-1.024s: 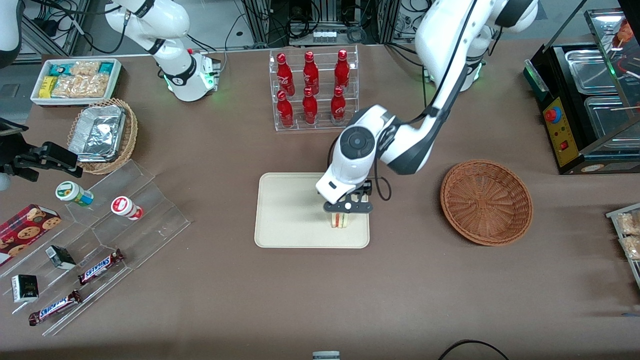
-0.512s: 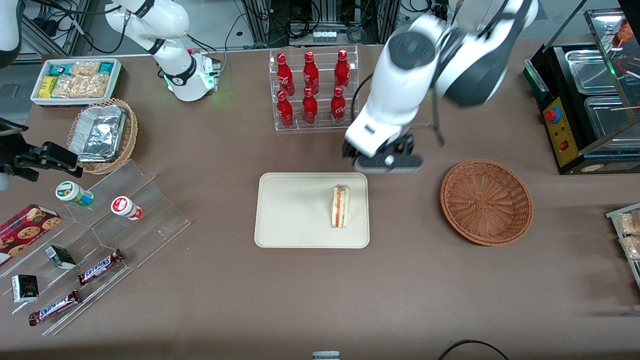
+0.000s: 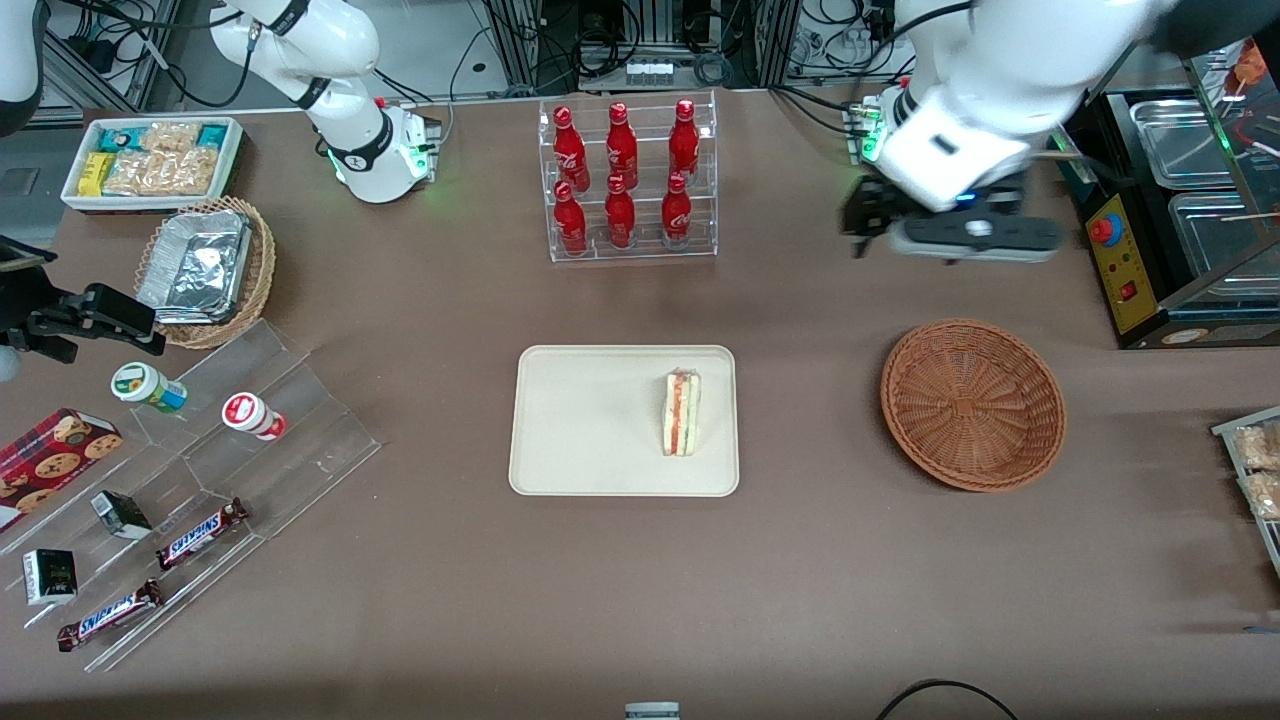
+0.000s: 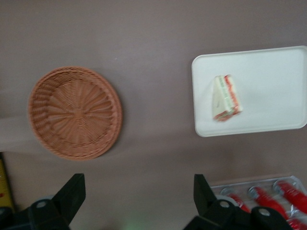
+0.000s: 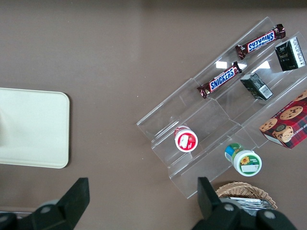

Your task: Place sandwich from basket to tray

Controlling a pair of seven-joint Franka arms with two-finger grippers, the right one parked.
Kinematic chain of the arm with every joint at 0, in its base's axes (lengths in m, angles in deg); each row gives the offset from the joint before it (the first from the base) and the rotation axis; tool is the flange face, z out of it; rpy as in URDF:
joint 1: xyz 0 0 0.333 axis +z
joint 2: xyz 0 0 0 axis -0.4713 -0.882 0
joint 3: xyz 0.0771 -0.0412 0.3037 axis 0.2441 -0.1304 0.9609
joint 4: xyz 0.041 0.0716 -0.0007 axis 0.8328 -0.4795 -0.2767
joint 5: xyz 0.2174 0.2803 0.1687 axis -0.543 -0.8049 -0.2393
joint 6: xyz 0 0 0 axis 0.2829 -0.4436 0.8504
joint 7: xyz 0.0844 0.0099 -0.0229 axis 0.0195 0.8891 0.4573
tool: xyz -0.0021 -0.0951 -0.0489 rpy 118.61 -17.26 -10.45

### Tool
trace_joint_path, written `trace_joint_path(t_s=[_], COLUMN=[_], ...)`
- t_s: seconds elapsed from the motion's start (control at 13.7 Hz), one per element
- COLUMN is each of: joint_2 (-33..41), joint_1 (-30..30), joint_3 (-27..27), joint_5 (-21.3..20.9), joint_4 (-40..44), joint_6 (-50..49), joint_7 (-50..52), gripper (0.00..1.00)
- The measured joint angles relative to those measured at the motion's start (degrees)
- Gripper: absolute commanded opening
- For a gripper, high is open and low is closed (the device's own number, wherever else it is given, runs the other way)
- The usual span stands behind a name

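The sandwich (image 3: 682,413) lies on the cream tray (image 3: 580,420), near the tray's edge toward the working arm's end; it also shows in the left wrist view (image 4: 226,98) on the tray (image 4: 268,72). The reddish-brown wicker basket (image 3: 972,403) stands empty on the table, also seen in the left wrist view (image 4: 75,112). My left gripper (image 3: 960,238) is open and empty, raised high above the table, farther from the front camera than the basket. Its black fingers (image 4: 71,195) stand wide apart over bare table.
A clear rack of red cola bottles (image 3: 627,180) stands farther from the camera than the tray. A black food warmer (image 3: 1170,200) sits beside the gripper at the working arm's end. A clear stepped snack display (image 3: 190,480) and a tan basket with foil containers (image 3: 205,268) lie toward the parked arm's end.
My left gripper let go of the sandwich on the tray, rose, and swung away toward the working arm's end, ending above the table near the basket. The sandwich stays on the tray.
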Motion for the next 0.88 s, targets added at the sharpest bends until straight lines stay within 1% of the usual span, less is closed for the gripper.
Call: trace_joint_path(t_s=[0.22, 0.44, 0.59, 0.88], joint_2=[2.5, 4.51, 4.96, 4.99], joint_1=[6.64, 11.91, 14.0, 15.08], joint_3=[0.12, 0.16, 0.42, 0.75], joint_5=[0.52, 0.63, 0.68, 1.4], joint_4=[-0.02, -0.04, -0.05, 0.06], joint_6=[-4.18, -7.99, -9.59, -9.74], joint_7=[-6.86, -8.76, -8.87, -8.9], gripper=[1.0, 1.0, 1.0, 1.0])
